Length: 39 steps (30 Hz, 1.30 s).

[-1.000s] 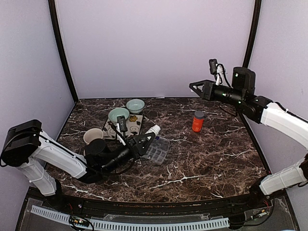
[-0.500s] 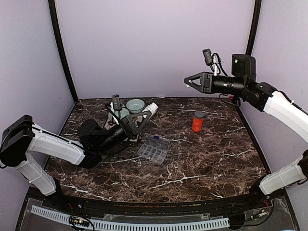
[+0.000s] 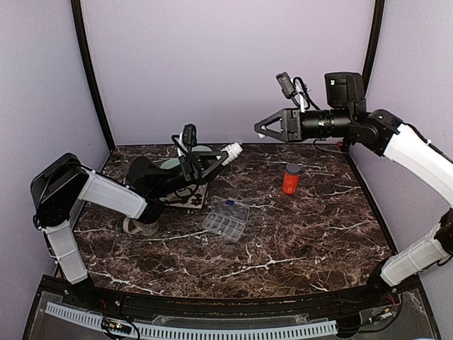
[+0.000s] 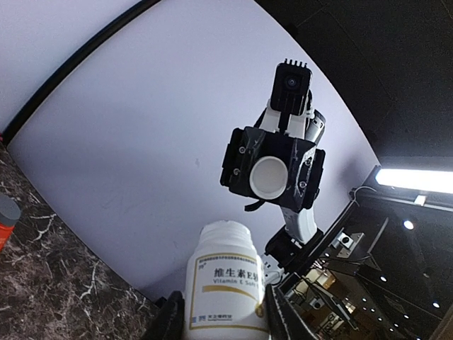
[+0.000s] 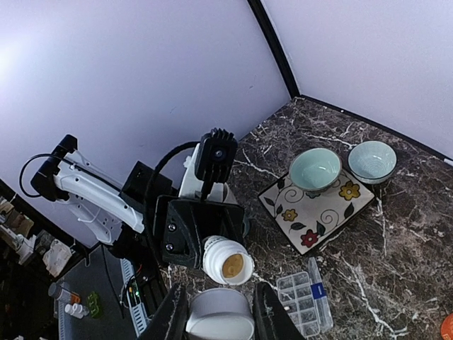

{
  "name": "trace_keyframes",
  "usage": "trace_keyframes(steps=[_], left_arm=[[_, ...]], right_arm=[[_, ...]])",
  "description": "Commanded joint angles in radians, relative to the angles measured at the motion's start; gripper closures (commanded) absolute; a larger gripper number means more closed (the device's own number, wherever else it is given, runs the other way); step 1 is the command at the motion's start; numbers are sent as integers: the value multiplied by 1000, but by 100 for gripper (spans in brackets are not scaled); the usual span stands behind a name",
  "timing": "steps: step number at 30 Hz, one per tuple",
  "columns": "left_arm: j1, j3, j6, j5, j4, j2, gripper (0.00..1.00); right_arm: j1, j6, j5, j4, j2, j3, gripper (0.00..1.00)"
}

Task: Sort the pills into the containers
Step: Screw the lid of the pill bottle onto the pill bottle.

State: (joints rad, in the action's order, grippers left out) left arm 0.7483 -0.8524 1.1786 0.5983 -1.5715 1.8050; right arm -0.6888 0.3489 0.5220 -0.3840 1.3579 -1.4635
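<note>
Top external: left jaws clamp the uncapped bottle (image 3: 228, 152), right jaws grip its cap (image 5: 219, 322); we reckon the mid-frame organiser (image 3: 212, 225) looks empty.

The front and the right side of the marble table (image 3: 318, 234) are bare, so a gripper can come down there. The air right over the clear organiser box (image 3: 226, 219) is open too. One orange bottle (image 3: 291, 178) stands alone at the back right, with room all round it. The left arm (image 3: 113, 195) reaches across the back left, above the flowered tile (image 5: 315, 205) and the green bowls (image 5: 315, 168). It blocks the way to them from the near left. The white bottle (image 3: 231, 151) in its grip pokes up towards the right gripper (image 3: 260, 128), with a gap of air between them. Lilac walls close off the back and both sides.
</note>
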Motion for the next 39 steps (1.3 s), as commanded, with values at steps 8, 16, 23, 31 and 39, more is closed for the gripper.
trace_keyframes(steps=[8, 16, 23, 31, 39], left_arm=[[-34, -137, 159, 234, -124, 37, 100], [-53, -171, 207, 296, -116, 56, 100], [-63, -196, 215, 315, -107, 67, 100], [-67, -236, 227, 334, -99, 92, 100], [-72, -267, 244, 350, -103, 114, 100]], right_arm=[[-50, -23, -12, -95, 37, -69, 97], [-64, -34, 6, -120, 76, -109, 97], [-69, -40, 24, -132, 96, -122, 96], [-69, -34, 43, -121, 108, -124, 96], [-70, -28, 53, -114, 124, -132, 96]])
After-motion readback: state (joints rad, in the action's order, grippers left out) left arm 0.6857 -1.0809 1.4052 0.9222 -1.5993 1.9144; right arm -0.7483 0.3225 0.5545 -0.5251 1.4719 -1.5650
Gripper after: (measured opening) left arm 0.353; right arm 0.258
